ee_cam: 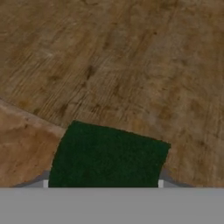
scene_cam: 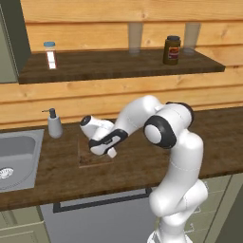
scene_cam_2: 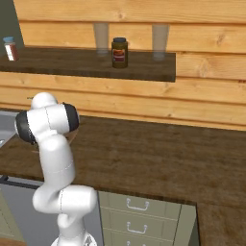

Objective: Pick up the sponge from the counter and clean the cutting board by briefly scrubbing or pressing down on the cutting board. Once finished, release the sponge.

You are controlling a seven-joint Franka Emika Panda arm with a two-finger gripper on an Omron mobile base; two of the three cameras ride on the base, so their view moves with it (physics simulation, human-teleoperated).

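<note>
The sponge [ee_cam: 107, 155], a dark green flat block, sits between the tips of my gripper [ee_cam: 103, 183], which is shut on it. Under it runs the pale edge of the cutting board [ee_cam: 22, 148], a reddish-brown patch at the lower left of the hand view. The wood-grain counter [ee_cam: 131, 65] lies beyond that edge. In the left base view my gripper [scene_cam: 98, 153] points down onto the brown cutting board [scene_cam: 86, 160], just right of the sink. The hand hides the sponge there.
A grey sink [scene_cam: 16, 159] is set into the counter at the left, with a soap dispenser [scene_cam: 54, 124] to the right of it. A dark shelf [scene_cam: 118, 66] above carries a brown jar [scene_cam: 172, 50] and a small bottle [scene_cam: 50, 54]. Drawers [scene_cam_2: 137, 206] sit below the counter.
</note>
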